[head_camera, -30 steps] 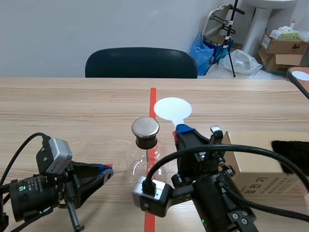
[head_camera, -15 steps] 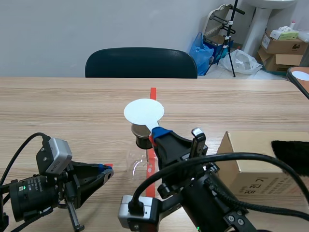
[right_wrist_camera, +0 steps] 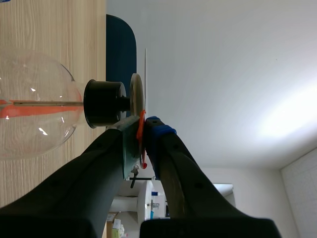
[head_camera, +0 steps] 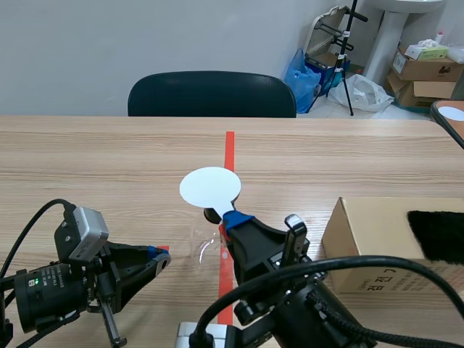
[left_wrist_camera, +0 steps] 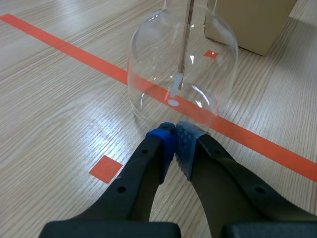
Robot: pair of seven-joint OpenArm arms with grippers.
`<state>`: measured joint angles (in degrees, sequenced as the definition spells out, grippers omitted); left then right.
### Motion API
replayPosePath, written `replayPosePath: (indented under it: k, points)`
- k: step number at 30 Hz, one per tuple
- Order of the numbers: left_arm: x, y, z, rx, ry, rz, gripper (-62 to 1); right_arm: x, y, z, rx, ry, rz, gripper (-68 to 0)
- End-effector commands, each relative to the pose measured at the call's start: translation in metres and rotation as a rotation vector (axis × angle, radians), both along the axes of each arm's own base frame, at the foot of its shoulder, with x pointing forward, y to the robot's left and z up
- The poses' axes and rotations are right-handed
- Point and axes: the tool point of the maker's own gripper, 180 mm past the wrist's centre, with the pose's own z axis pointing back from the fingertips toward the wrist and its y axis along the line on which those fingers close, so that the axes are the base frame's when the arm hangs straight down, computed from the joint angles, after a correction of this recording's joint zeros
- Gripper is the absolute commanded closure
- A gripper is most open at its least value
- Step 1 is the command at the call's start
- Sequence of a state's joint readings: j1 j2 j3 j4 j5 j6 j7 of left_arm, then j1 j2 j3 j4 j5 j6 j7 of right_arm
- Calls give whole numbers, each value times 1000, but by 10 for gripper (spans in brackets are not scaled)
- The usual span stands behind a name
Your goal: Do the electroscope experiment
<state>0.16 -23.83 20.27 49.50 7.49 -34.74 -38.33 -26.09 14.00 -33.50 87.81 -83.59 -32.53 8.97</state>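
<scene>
Your right gripper (right_wrist_camera: 142, 133) is clamped on the white disc's (head_camera: 210, 188) handle, close over the electroscope's (left_wrist_camera: 183, 69) metal cap (right_wrist_camera: 136, 94) on the tabletop (head_camera: 109, 159). Hold the disc level and avoid nudging the flask. The left gripper (left_wrist_camera: 174, 135) is closed and empty.

Dark chair (head_camera: 212, 93) before pale wall (head_camera: 145, 36)

1. Flask (left_wrist_camera: 153, 59): clear glass, glossy, smooth.
2. Stopper (right_wrist_camera: 104, 104): black, matt, rubber-like; metal disc (right_wrist_camera: 136, 94) on it: brushed, dull sheen.
3. White disc (head_camera: 210, 188): thin, smooth, matt sheet.
4. Table (head_camera: 109, 159): wood-grain, satin finish, fine texture.
5. Box (head_camera: 362, 239): plain brown cardboard, matt; black cloth (head_camera: 438, 235) on it: fuzzy.
6. Left gripper (left_wrist_camera: 173, 130) pads (left_wrist_camera: 161, 141): blue, dotted, soft-looking; fingers (left_wrist_camera: 143, 173): black matt plastic.
</scene>
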Motion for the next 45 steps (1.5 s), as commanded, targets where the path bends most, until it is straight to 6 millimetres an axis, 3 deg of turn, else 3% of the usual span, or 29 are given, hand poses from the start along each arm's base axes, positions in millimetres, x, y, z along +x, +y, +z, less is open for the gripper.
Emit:
replayPosePath:
  k: [1, 25, 45]
  points:
    - [6, -3, 11, -33, -27, 4, -32, 4, -1, 11, 8, -39, 3, -17]
    - [6, -3, 11, -33, -27, 4, -32, 8, -7, 11, 10, -40, -38, -17]
    - [6, -3, 11, -33, -27, 4, -32, 41, -93, 12, 33, -38, -556, -17]
